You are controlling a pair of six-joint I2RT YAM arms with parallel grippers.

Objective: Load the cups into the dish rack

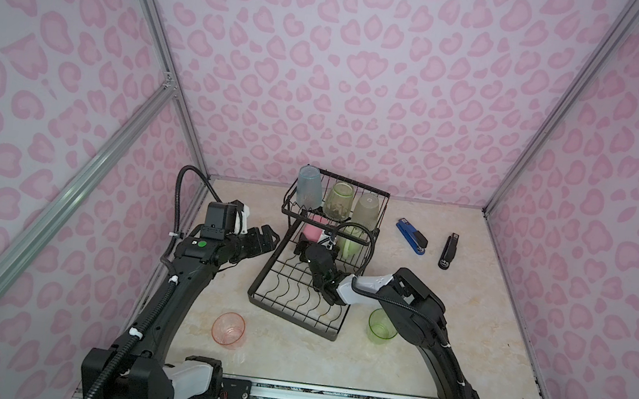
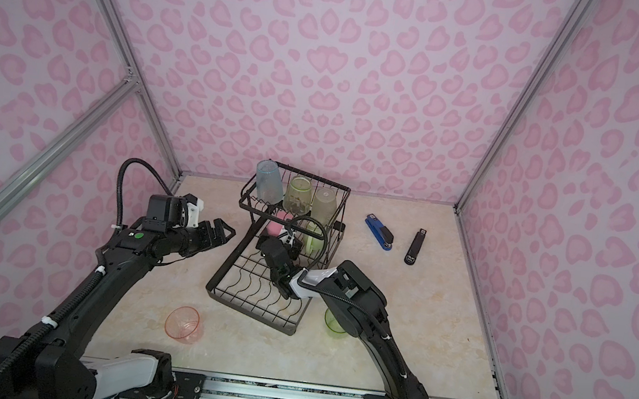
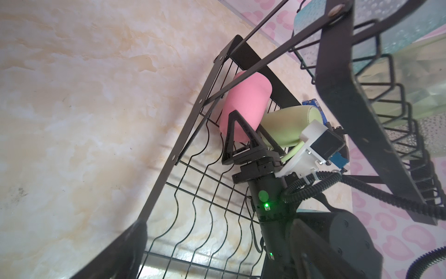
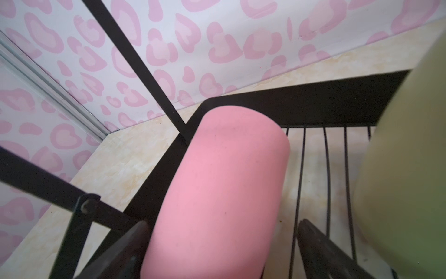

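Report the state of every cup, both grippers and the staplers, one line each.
blue cup: inverted, upper basket.
olive-green cup: inverted, upper basket.
beige cup: inverted, upper basket.
solid pink cup: on its side, lower tray.
pale-green mug: inverted, beside it.
translucent pink cup: upright, on table.
bright-green cup: upright, on table.
left gripper: open, empty.
right gripper: open, straddling solid pink cup.
blue stapler: closed.
black stapler: closed.
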